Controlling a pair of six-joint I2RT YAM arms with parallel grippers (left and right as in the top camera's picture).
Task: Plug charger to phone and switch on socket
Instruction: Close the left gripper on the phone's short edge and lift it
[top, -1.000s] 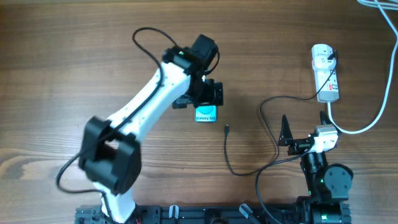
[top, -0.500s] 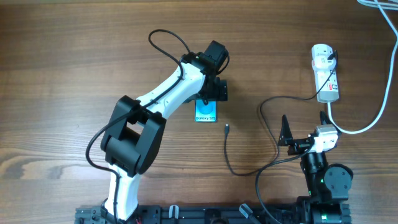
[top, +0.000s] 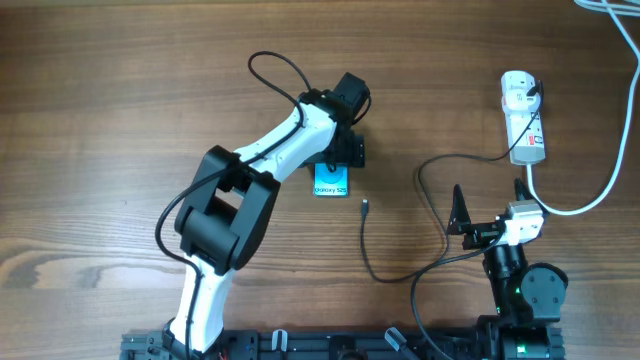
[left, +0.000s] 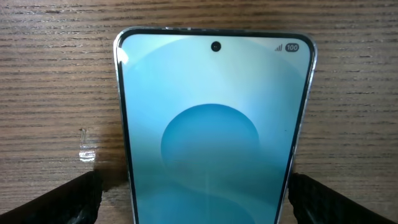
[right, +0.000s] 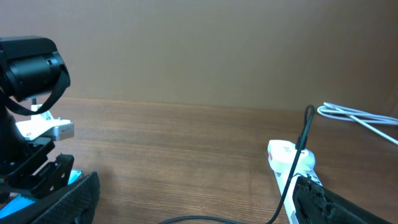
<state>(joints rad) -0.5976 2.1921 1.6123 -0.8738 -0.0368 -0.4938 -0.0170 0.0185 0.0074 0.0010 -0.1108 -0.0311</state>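
Note:
The phone (top: 331, 183) lies flat on the wooden table, cyan screen up; it fills the left wrist view (left: 211, 124). My left gripper (top: 338, 158) is open and straddles the phone (left: 193, 196), one finger on each side with small gaps. The charger's connector tip (top: 366, 207) lies loose on the table right of the phone. Its thin black cable (top: 372, 268) loops right and up to the plug (top: 536, 92) in the white socket (top: 522, 130), which also shows in the right wrist view (right: 287, 157). My right gripper (top: 490, 200) is open and empty (right: 199, 202), near the front right.
A thick white lead (top: 598, 200) runs from the socket out past the table's right edge, with more white cable (top: 612, 28) at the top right corner. The left arm's body (top: 220, 215) spans the table's left centre.
The left arm has come down and its gripper has settled around the phone's upper end. The phone, charger cable and right arm have not moved.

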